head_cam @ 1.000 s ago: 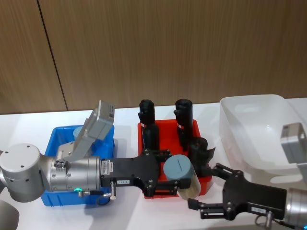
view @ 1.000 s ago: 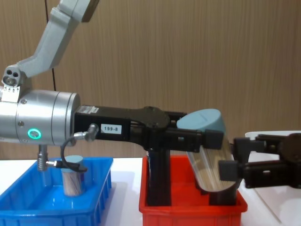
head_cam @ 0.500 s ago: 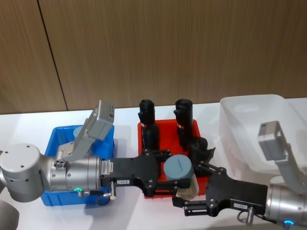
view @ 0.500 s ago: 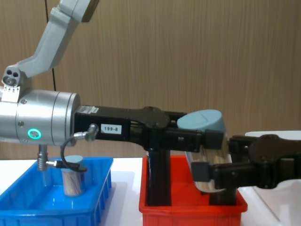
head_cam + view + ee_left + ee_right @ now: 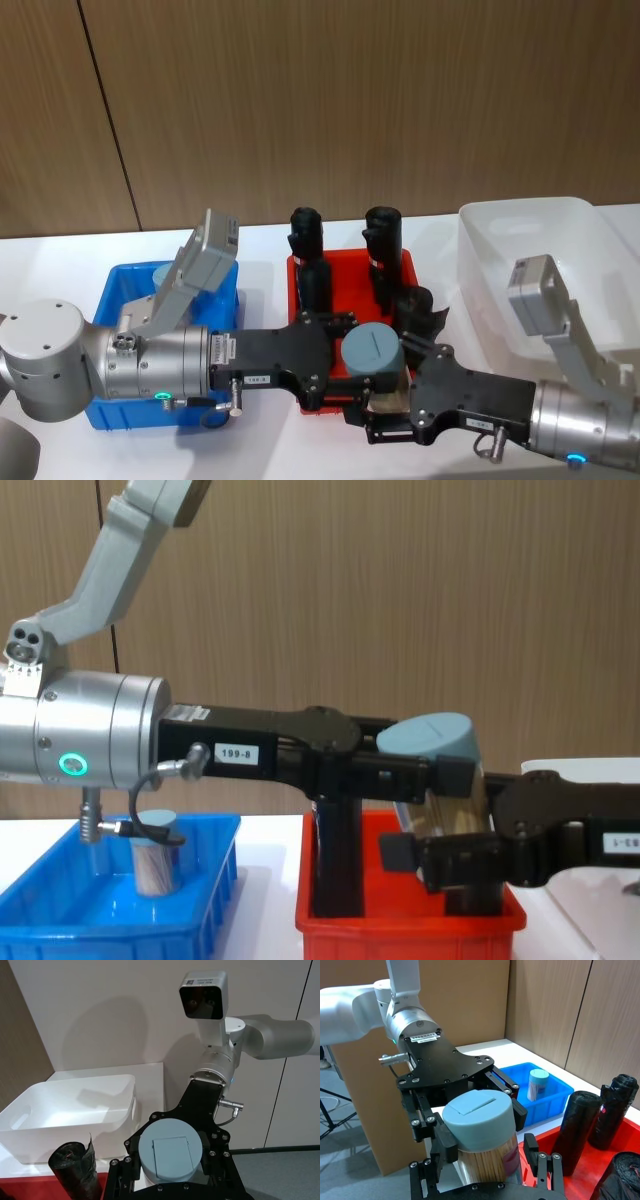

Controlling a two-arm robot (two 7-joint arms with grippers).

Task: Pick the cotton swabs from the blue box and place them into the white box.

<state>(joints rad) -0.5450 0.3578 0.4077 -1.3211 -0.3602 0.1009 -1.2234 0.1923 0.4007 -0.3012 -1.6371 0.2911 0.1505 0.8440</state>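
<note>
1. Clamped between the left gripper (image 5: pixel 360 365) fingers (image 5: pixel 512 1107): the cotton swabs jar (image 5: pixel 435 745), tilted, pale-blue lid uppermost, pinched right at the lid.
2. Straddling the jar's clear body just below those left fingers: the right gripper (image 5: pixel 395 395), fingers (image 5: pixel 540 1162) apart, one on either side, a sliver of gap visible on one side.
3. Directly beneath both sets of fingers: the front part of the red bin (image 5: pixel 400 920), with black rolls (image 5: pixel 305 235) standing farther back.
4. Well back along the left arm from its fingertips: the blue box (image 5: pixel 215 880), holding a second jar (image 5: pixel 155 855), upright.
5. Out past the right gripper's wrist, well apart from the fingers: the white box (image 5: pixel 490 270).
</note>
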